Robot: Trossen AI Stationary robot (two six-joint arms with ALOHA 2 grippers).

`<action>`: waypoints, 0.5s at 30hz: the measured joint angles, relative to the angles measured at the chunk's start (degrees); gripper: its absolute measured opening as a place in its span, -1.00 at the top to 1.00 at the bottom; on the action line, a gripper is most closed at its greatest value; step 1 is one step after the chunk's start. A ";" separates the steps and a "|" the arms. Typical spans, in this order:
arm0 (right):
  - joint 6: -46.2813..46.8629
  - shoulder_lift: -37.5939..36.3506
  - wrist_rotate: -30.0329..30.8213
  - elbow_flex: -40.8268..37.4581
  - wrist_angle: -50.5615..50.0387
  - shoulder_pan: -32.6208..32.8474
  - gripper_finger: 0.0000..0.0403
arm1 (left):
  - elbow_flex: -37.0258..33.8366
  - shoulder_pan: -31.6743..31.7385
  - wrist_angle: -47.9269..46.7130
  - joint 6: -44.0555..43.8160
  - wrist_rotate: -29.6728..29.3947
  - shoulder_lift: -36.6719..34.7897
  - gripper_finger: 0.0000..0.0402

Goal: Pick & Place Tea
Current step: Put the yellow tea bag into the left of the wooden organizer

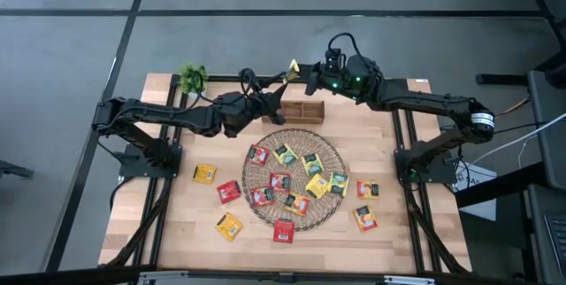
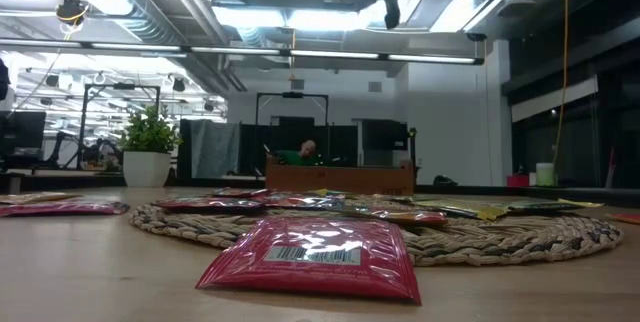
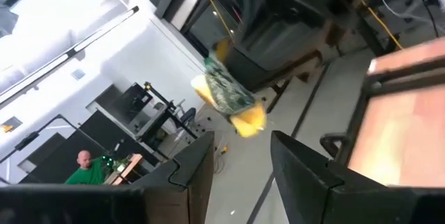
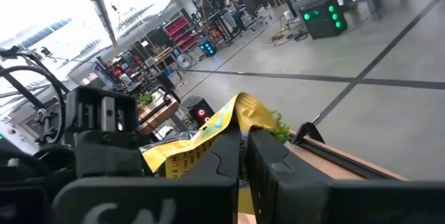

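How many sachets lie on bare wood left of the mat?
3: a far yellow sachet, a red sachet just beside the mat, and a near yellow sachet by the front edge. None seem hidden.

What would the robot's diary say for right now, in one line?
right gripper: shut on yellow tea sachet, raised above wooden box | left gripper: open, facing it | other sachets: on wicker mat, table

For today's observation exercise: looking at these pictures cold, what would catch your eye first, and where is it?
Both arms meet above the table's far edge, where the right tool is shut on a yellow tea sachet held in the air, with the left tool open just short of it. Below, bright red, yellow and orange sachets cover the round wicker mat and the wood around it.
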 joint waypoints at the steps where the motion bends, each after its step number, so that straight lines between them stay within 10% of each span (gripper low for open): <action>1: 0.00 0.00 0.00 0.00 0.00 0.06 0.94 | 0.00 0.00 1.13 0.00 0.03 -0.01 0.31; 15: 0.70 0.02 0.02 -0.02 0.24 0.36 0.94 | 0.00 0.11 2.13 -0.11 3.00 -0.07 0.31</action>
